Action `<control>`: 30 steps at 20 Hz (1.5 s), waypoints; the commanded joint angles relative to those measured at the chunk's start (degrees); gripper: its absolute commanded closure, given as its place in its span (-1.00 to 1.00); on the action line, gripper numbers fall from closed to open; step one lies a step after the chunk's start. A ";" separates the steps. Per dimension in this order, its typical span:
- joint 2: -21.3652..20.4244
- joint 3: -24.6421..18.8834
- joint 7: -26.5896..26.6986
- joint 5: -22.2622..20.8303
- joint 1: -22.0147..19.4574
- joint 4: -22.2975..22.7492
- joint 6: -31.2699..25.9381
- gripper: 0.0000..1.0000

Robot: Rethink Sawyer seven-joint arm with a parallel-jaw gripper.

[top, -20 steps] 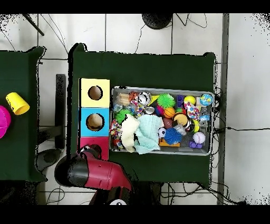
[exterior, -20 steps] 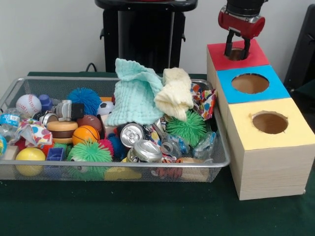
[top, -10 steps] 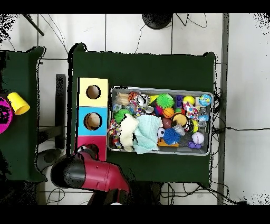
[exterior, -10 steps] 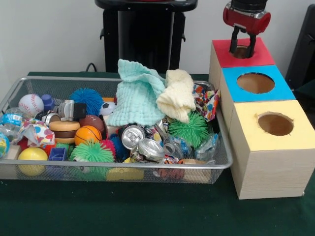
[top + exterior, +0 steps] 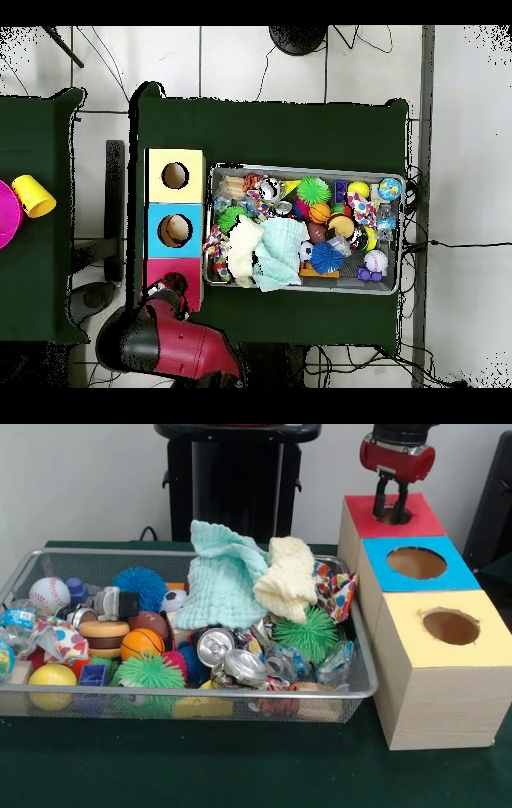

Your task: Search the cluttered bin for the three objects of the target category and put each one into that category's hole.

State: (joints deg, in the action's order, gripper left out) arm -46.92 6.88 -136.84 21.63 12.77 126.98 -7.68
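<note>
Narrower than a second ago, the jaws (image 5: 389,506) hang empty over the red hole (image 5: 395,514), so something was probably just dropped in, though nothing shows inside. Beside the three-hole box (image 5: 432,656), the wire bin (image 5: 184,700) holds cans (image 5: 214,644), cloths (image 5: 224,580) and balls (image 5: 139,642) on the desk (image 5: 240,768).

Wire mesh bin (image 5: 24,568) on the green desk (image 5: 240,768), packed with balls, crushed cans (image 5: 240,664) and two crumpled cloths (image 5: 224,576) heaped at its end nearest the box. Wooden box (image 5: 432,704) just beside it: red hole (image 5: 394,514), blue hole (image 5: 416,562), yellow hole (image 5: 450,627).
</note>
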 commanded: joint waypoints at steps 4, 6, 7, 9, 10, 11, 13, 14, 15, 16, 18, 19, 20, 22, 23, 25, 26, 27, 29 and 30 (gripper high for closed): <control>1.16 5.31 -7.80 -1.25 -3.32 5.66 -0.96 1.00; 1.08 5.63 -7.50 -0.98 -3.28 5.06 -2.76 1.00; 1.02 6.80 -8.02 -0.59 -2.19 4.31 -3.83 1.00; 0.31 8.42 -9.07 0.15 -0.97 2.87 -7.50 1.00; -0.19 8.94 -9.43 0.32 -0.61 2.28 -9.24 1.00; -0.46 9.63 -9.59 0.24 -0.14 1.64 -10.37 1.00; -0.92 11.18 -9.52 -0.35 0.78 0.11 -13.07 1.00; -1.09 12.04 -9.29 -0.84 1.22 -0.77 -14.64 1.00; -1.29 12.55 -7.82 -1.95 0.60 -1.84 -16.23 1.00; -1.49 13.06 -6.36 -3.06 -0.03 -2.91 -17.83 1.00; -2.15 13.59 -3.45 -5.14 -1.95 -4.76 -21.20 1.00; -3.00 13.10 -3.60 -5.25 -2.72 -4.87 -22.88 1.00; -3.84 12.62 -3.75 -5.37 -3.49 -4.98 -24.57 1.00; -5.43 11.49 -4.62 -5.20 -4.57 -4.97 -27.20 1.00; -6.13 10.93 -5.40 -4.79 -4.74 -4.66 -27.71 1.00; -7.22 9.97 -7.27 -3.49 -4.75 -4.10 -28.31 1.00; -7.67 9.38 -8.25 -2.65 -4.73 -3.76 -28.50 1.00; -8.13 8.80 -9.23 -1.81 -4.71 -3.41 -28.70 1.00; -9.82 6.07 -10.55 0.91 -6.06 -1.83 -29.41 1.00; -10.39 5.82 -11.70 1.39 -5.84 -1.66 -30.44 1.00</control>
State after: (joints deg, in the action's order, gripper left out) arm -46.98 8.99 -136.82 20.87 11.56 122.02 -20.92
